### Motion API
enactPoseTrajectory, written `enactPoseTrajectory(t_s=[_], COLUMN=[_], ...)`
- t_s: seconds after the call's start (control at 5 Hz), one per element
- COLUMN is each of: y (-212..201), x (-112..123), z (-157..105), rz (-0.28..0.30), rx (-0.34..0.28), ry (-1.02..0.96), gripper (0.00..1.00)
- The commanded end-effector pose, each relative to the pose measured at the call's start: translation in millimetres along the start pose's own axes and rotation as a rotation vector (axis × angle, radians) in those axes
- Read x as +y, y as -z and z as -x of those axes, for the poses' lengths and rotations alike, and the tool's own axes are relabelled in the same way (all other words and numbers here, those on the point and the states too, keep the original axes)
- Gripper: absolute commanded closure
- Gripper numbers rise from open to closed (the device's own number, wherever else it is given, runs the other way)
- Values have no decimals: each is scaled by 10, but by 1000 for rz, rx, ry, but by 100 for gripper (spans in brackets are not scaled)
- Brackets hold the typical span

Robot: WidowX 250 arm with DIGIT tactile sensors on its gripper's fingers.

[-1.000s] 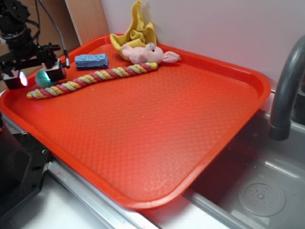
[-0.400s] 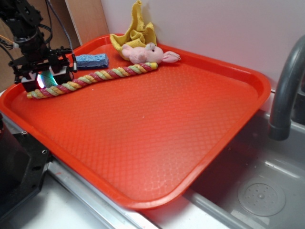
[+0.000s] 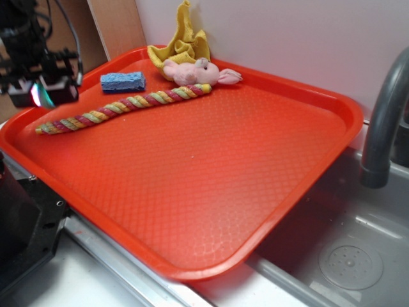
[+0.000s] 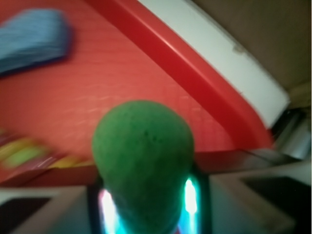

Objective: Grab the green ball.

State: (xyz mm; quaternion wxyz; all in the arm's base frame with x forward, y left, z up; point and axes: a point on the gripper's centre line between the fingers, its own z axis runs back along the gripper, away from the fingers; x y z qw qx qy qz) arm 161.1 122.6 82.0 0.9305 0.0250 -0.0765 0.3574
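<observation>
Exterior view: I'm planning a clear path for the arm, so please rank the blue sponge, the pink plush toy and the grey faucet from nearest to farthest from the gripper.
From the gripper, at the tray's far-left edge:
1. Blue sponge, just to its right near the tray's back rim.
2. Pink plush toy, farther right along the back, beside the yellow cloth.
3. Grey faucet, off the tray at far right.

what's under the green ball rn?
In the wrist view the green ball sits between the jaws of the gripper, with bare red tray behind it. The ball hides whatever lies directly beneath.

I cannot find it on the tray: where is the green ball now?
The green ball is in the lower middle of the wrist view, gripped by the gripper above the tray's far-left edge, left of the blue sponge.
</observation>
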Motion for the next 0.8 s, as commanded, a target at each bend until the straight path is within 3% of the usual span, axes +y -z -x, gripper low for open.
enactPoseTrajectory(t_s=[0.0, 0.2, 0.4, 0.6], y=[-680, -716, -721, -745], x=[-31, -96, -87, -52], z=[86, 74, 161, 433], rz=[43, 21, 64, 55], rx=[-86, -55, -23, -24], ry=[276, 371, 325, 276], gripper=[100, 100, 100, 100])
